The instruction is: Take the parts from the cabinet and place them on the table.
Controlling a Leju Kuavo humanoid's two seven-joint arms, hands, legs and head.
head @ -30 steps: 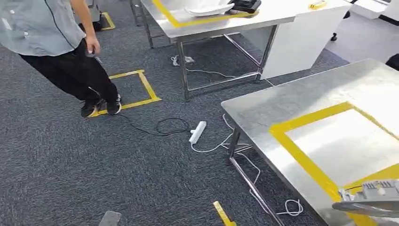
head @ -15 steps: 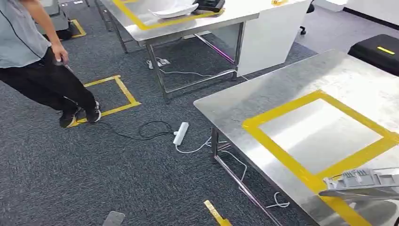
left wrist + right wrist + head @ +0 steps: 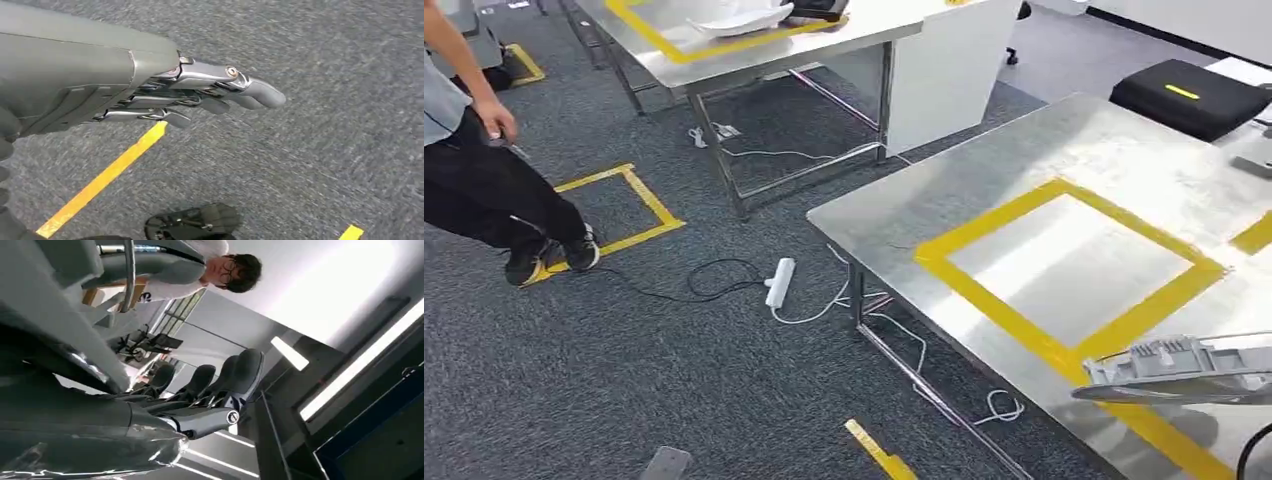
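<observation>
Right hand [image 3: 200,390] carries a grey metal part [image 3: 1179,370], seen in the head view at the near right, hovering over the near edge of the steel table [image 3: 904,215]; in the right wrist view the dark fingers [image 3: 240,370] are bent at their joints, the tips curled up toward the part, though I cannot tell exactly how the thumb bears on it. Just beyond the part, on the tabletop, lies a square outlined in yellow tape [image 3: 1064,265], with bare steel inside it. Left hand [image 3: 200,97] hangs over the dark grey carpet [image 3: 624,380], its fingers extended, slightly spread and holding nothing, with a yellow tape line [image 3: 105,177] on the floor beneath it. On the carpet to the left of the table lies a white power strip [image 3: 779,282] with a black cable and white cords trailing from it. Farther left, a person [image 3: 484,190] in black trousers stands at a taped floor square [image 3: 619,210]. A second steel table [image 3: 754,45] stands at the far side, and a black case [image 3: 1189,98] sits at the far right.
</observation>
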